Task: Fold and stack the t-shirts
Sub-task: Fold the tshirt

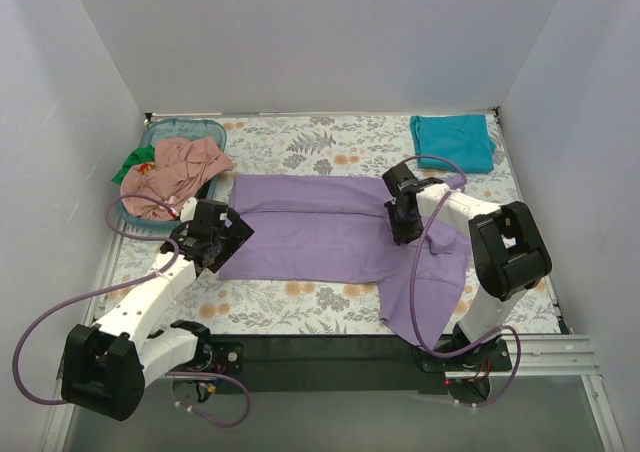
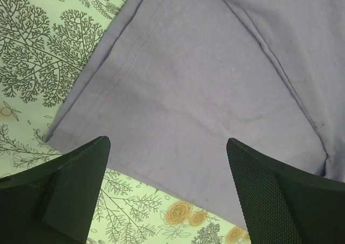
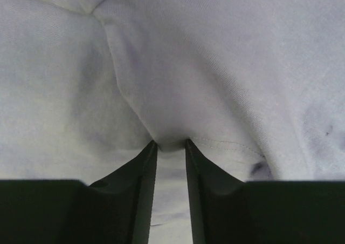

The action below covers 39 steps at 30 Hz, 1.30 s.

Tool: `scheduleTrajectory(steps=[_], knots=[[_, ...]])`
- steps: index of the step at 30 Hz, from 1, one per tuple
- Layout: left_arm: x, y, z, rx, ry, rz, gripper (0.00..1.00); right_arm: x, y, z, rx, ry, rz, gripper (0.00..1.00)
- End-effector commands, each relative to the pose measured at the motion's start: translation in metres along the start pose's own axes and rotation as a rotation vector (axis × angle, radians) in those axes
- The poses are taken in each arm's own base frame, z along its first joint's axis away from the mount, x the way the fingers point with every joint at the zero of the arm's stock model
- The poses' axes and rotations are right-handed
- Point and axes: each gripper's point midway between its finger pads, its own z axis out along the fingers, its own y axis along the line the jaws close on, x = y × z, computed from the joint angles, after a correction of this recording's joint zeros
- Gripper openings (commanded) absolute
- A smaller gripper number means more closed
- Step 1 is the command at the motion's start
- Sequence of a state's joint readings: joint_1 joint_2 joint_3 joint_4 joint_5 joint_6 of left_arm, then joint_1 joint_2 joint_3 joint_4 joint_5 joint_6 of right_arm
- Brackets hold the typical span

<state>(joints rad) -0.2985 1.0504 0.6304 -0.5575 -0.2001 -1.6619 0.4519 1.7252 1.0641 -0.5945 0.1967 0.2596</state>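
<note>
Now folding the purple shirt (image 1: 320, 237), spread across the flowered table (image 1: 300, 317).
A teal shirt (image 1: 452, 140) lies folded at the far right; a pink shirt (image 1: 180, 172) is heaped on the basket (image 1: 185, 125). The right gripper (image 3: 171, 144) is pinched on a ridge of purple cloth. The left gripper (image 2: 167, 147) hangs wide apart above the near-left hem corner. Next, probably, the left drops and grips that corner.

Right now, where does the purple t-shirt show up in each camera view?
Top external: purple t-shirt spread across the middle of the floral table cover.
Left wrist: fills the upper right, hem corner above the open left gripper.
Right wrist: fills the frame, pinched by the right gripper.
Shared landmark: the floral table cover, in top and left wrist views only.
</note>
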Motion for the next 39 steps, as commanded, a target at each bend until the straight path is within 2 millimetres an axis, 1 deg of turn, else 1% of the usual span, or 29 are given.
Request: scheduleTrajectory(steps=[1, 3, 4, 7, 11, 13, 14, 17, 18, 21, 24, 27, 28, 30, 31, 32, 33, 34, 35, 37, 38, 39], knots=[[-0.001, 0.0, -0.007, 0.005, -0.008, -0.015, 0.89, -0.016, -0.001, -0.002, 0.015, -0.044, 0.009, 0.24], [-0.002, -0.001, -0.008, 0.011, -0.01, -0.017, 0.89, -0.019, 0.0, -0.006, 0.01, -0.057, 0.013, 0.14], [-0.002, 0.0, -0.008, 0.009, -0.01, -0.016, 0.89, -0.02, 0.0, -0.007, 0.006, -0.06, 0.013, 0.06], [-0.002, -0.001, -0.011, 0.015, -0.012, -0.021, 0.89, -0.025, 0.004, -0.015, -0.019, -0.084, 0.014, 0.01], [-0.004, -0.003, -0.014, 0.024, -0.017, -0.029, 0.89, -0.031, 0.012, -0.03, -0.079, -0.119, 0.011, 0.01], [-0.005, -0.003, -0.015, 0.024, -0.02, -0.031, 0.9, -0.028, 0.018, -0.035, -0.12, -0.116, 0.007, 0.01], [-0.005, -0.003, -0.015, 0.024, -0.02, -0.032, 0.89, -0.027, 0.02, -0.041, -0.14, -0.127, 0.004, 0.01], [-0.004, -0.002, -0.015, 0.022, -0.019, -0.033, 0.9, -0.019, 0.029, -0.048, -0.19, -0.124, -0.008, 0.01], [-0.004, -0.002, -0.015, 0.019, -0.018, -0.04, 0.9, -0.015, 0.031, -0.05, -0.202, -0.111, -0.012, 0.01], [-0.003, -0.001, -0.015, 0.011, -0.013, -0.041, 0.89, -0.009, 0.036, -0.054, -0.223, -0.099, -0.018, 0.01], [-0.002, 0.001, -0.014, 0.001, -0.007, -0.047, 0.89, -0.003, 0.046, -0.051, -0.271, -0.064, -0.035, 0.01], [-0.001, 0.003, -0.014, -0.011, -0.004, -0.05, 0.9, -0.003, 0.05, -0.045, -0.267, -0.043, -0.044, 0.14], [-0.001, 0.004, -0.014, -0.016, -0.003, -0.051, 0.89, -0.004, 0.049, -0.044, -0.257, -0.041, -0.043, 0.26], [0.0, 0.008, -0.015, -0.032, -0.002, -0.054, 0.89, -0.005, 0.049, -0.044, -0.253, -0.042, -0.043, 0.36], [-0.001, 0.009, -0.015, -0.039, -0.007, -0.054, 0.9, -0.007, 0.048, -0.047, -0.249, -0.057, -0.039, 0.52], [0.0, 0.012, -0.016, -0.051, -0.006, -0.062, 0.9, -0.008, 0.047, -0.05, -0.247, -0.067, -0.039, 0.64], [0.0, 0.013, -0.016, -0.059, -0.007, -0.069, 0.9, -0.01, 0.045, -0.053, -0.242, -0.081, -0.036, 0.97], [0.0, 0.015, -0.016, -0.066, -0.009, -0.072, 0.9, -0.011, 0.041, -0.057, -0.221, -0.099, -0.028, 0.99], [0.0, 0.017, -0.017, -0.075, -0.007, -0.077, 0.9, -0.013, 0.039, -0.067, -0.22, -0.128, -0.022, 0.98], [0.002, 0.021, -0.018, -0.09, -0.007, -0.097, 0.9, -0.007, 0.034, -0.073, -0.212, -0.141, -0.001, 0.98], [0.004, 0.026, -0.018, -0.105, -0.005, -0.099, 0.9, 0.003, 0.03, -0.079, -0.213, -0.154, 0.005, 0.99], [0.006, 0.036, -0.018, -0.141, -0.009, -0.123, 0.9, 0.016, 0.024, -0.09, -0.211, -0.191, 0.036, 0.98]])
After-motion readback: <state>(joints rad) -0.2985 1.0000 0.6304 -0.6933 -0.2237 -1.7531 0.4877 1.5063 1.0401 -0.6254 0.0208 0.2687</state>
